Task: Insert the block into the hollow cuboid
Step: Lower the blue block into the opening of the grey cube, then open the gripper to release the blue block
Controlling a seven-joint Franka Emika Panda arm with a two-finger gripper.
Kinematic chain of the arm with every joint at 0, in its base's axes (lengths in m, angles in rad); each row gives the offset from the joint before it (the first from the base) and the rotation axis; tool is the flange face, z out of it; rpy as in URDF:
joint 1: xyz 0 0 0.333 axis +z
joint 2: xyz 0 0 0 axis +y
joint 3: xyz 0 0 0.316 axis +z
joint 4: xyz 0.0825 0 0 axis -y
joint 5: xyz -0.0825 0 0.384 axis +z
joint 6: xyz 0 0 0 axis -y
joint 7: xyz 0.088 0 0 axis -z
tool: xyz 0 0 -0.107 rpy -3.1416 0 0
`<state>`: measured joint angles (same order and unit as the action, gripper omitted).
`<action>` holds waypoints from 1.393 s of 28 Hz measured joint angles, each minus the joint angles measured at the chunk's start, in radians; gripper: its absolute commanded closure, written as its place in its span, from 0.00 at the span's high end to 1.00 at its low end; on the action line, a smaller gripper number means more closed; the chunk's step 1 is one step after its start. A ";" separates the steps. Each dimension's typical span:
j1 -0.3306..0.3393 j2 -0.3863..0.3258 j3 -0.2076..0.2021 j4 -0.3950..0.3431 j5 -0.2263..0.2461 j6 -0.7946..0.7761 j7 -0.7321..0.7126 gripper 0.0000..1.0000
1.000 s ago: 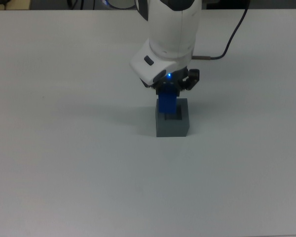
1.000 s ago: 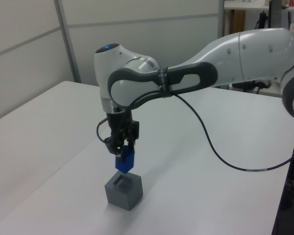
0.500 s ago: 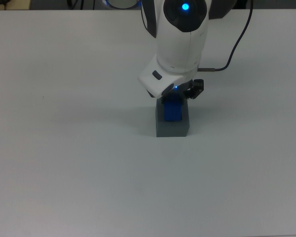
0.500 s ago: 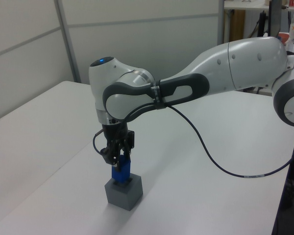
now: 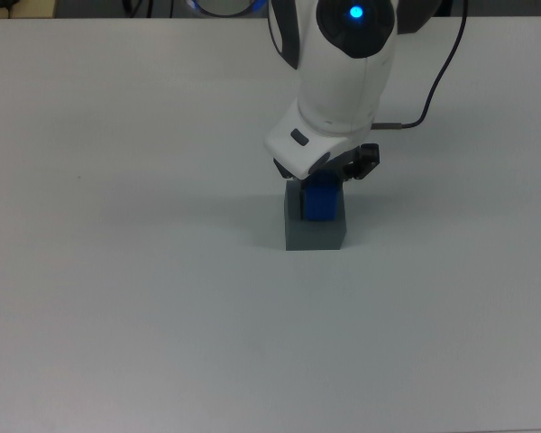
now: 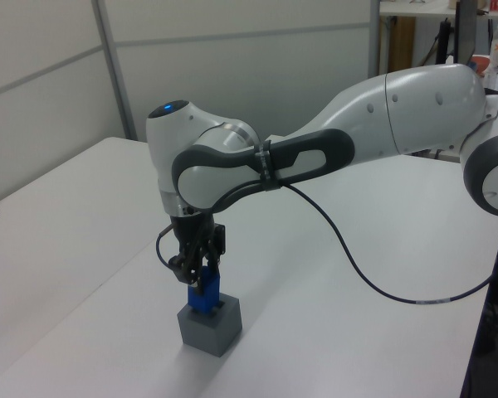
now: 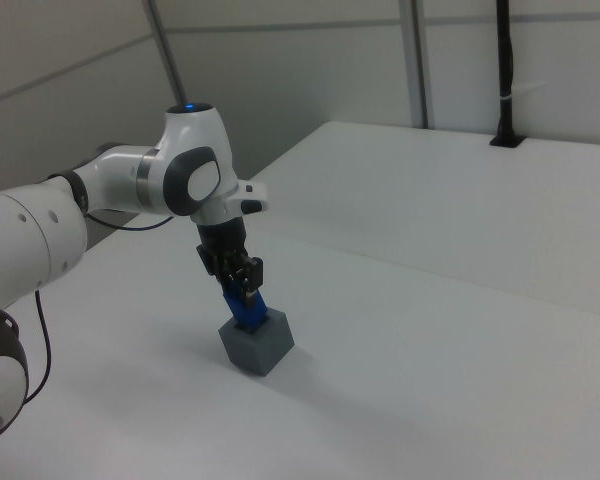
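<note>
1. Top view: we list a grey hollow cuboid (image 5: 315, 227) on the white table (image 5: 117, 298), just below the middle. The blue block (image 5: 321, 202) is held at the mouth of its top recess, lower end not yet sunk in. The gripper (image 5: 323, 180) sits straight above, largely hidden by the white arm (image 5: 343, 72); its jaws are clamped on the block. A black cable (image 5: 437, 77) trails off toward the top view's right.

2. Left view: we note the block (image 6: 203, 296) upright, at the cuboid's opening, not yet inside, with the gripper (image 6: 201, 279) closed on its upper end.

3. Right view: we record the same block (image 7: 246, 309) tilted slightly, at the cuboid's opening, with the gripper (image 7: 242, 287) gripping its top.
</note>
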<state>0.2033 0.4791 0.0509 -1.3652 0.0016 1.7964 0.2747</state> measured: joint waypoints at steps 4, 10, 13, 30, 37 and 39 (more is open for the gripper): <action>0.006 0.001 0.000 -0.001 -0.005 0.000 -0.005 0.13; 0.010 0.003 0.000 -0.004 -0.020 -0.005 -0.013 0.13; 0.014 0.004 0.000 -0.007 -0.041 -0.028 -0.013 0.13; 0.017 0.006 0.000 -0.008 -0.051 -0.061 -0.013 1.00; 0.016 -0.005 -0.001 0.002 -0.051 -0.061 -0.013 1.00; 0.016 -0.029 -0.002 0.002 -0.051 -0.061 -0.013 1.00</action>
<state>0.2189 0.4501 0.0485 -1.3635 -0.0495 1.7352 0.2620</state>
